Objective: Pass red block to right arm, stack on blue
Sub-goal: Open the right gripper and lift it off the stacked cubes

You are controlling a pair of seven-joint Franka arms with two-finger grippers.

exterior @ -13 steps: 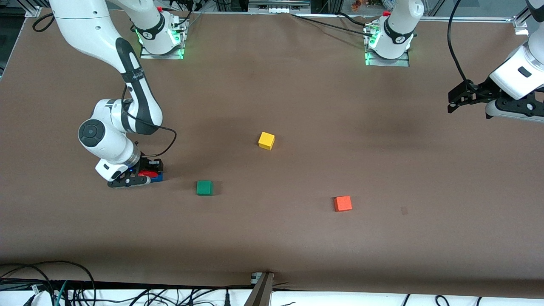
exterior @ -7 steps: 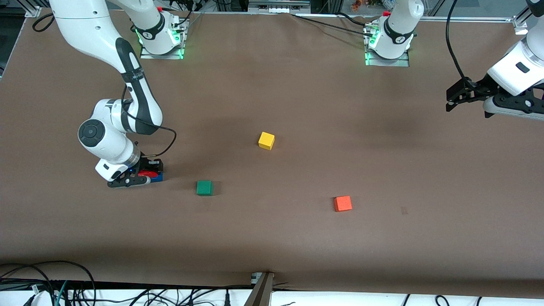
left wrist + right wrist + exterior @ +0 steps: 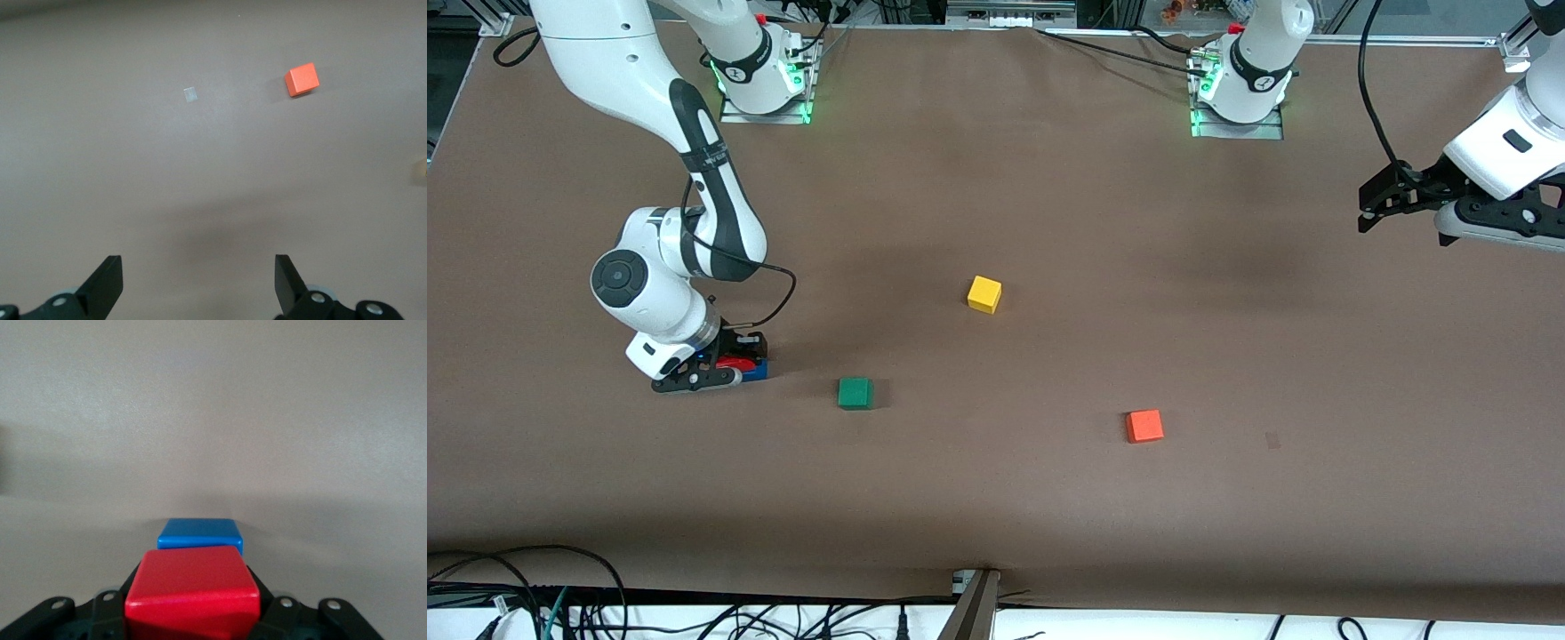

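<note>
My right gripper is low at the right arm's end of the table, shut on the red block. The red block sits right over the blue cube; I cannot tell whether they touch. In the right wrist view the red block fills the space between my dark fingers, with the blue cube showing just past it. My left gripper is open and empty, up in the air over the left arm's end of the table. In the left wrist view the left gripper has only bare table between its fingertips.
A green cube lies beside the stack, toward the table's middle. A yellow cube lies mid-table. An orange-red cube lies nearer the front camera and also shows in the left wrist view. Cables run along the front edge.
My left gripper has drifted a little upward and toward the bases' side of the table. My right gripper and the red block have not moved.
</note>
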